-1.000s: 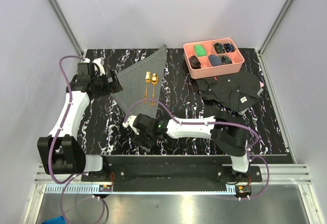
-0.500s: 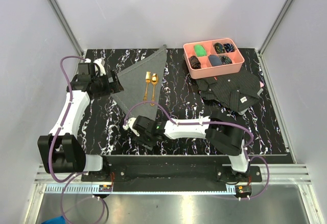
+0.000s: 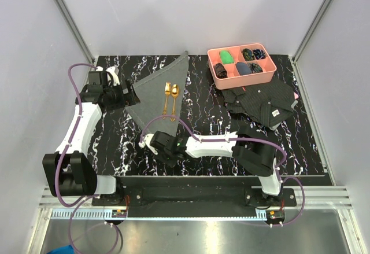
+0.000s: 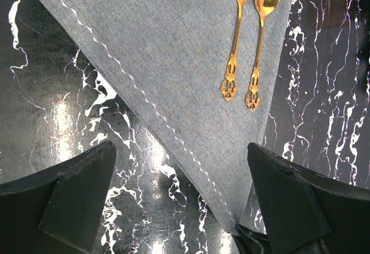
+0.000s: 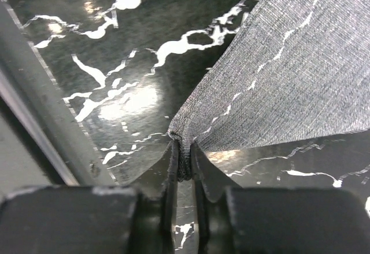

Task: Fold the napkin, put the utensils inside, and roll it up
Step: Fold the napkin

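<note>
The grey napkin [image 3: 155, 89] lies folded into a triangle on the black marble table, one point toward the near edge. The gold fork [image 3: 166, 96] and gold spoon [image 3: 174, 97] lie side by side on it, handles toward me. My right gripper [image 3: 156, 140] is shut on the napkin's near corner; in the right wrist view the cloth [image 5: 289, 74] bunches between the jaws of the gripper [image 5: 184, 162]. My left gripper [image 3: 132, 96] hovers open at the napkin's left edge. In its wrist view the gripper [image 4: 180, 208] straddles the stitched hem [image 4: 133, 86], with fork [image 4: 236, 40] and spoon [image 4: 261, 34] beyond.
A pink tray [image 3: 231, 81] of small dark and green items stands at the back right. A black patterned cloth [image 3: 260, 100] with a white tag lies just in front of it. The table's front metal edge [image 5: 34, 127] runs close to my right gripper.
My right gripper has closed onto the napkin's near corner, moving down slightly. The left arm, fork and spoon have not moved.
</note>
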Available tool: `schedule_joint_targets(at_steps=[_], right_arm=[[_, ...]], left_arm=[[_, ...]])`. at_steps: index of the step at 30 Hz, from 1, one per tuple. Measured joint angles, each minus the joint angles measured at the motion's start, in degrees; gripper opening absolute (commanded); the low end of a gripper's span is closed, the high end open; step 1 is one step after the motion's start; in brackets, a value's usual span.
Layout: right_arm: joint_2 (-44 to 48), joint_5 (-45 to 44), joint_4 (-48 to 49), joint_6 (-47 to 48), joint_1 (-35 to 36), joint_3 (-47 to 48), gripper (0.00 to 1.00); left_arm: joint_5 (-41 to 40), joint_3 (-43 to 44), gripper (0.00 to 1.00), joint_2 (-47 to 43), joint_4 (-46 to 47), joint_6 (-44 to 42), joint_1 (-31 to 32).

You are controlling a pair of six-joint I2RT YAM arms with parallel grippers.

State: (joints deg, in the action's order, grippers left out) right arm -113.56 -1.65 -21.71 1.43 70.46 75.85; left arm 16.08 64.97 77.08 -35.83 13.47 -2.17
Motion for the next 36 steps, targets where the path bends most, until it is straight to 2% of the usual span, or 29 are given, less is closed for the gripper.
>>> schedule_joint_targets(at_steps=[4, 12, 17, 23, 28, 36], right_arm=[[0.0, 2.97, -0.04, 0.09, 0.04, 0.11, 0.0], [0.46, 13.29, -3.34, -1.29, 2.01, 1.7, 0.0], [3.61, 14.73, -5.92, -0.81, 1.66, 4.59, 0.0], [4.44, 14.69, -7.43, 2.51, -8.72, 10.97, 0.0], [0.02, 13.46, -8.04, 5.35, -19.41, 18.73, 0.0], [-10.67, 12.15, -8.2, 7.1, -25.66, 27.19, 0.0]], left_arm=[[0.0, 0.0, 0.99, 0.0, 0.0, 0.0, 0.0], [-0.94, 0.0, 0.99, -0.11, -0.02, -0.13, 0.0], [-2.73, 0.0, 0.99, -0.55, -0.07, -0.24, -0.44], [-4.55, 0.0, 0.99, -1.27, -0.07, -0.61, -1.36], [-4.52, 0.0, 0.99, -1.25, -0.09, -0.61, -1.51], [-4.46, 0.0, 0.99, -0.7, -0.07, -0.61, -1.55]])
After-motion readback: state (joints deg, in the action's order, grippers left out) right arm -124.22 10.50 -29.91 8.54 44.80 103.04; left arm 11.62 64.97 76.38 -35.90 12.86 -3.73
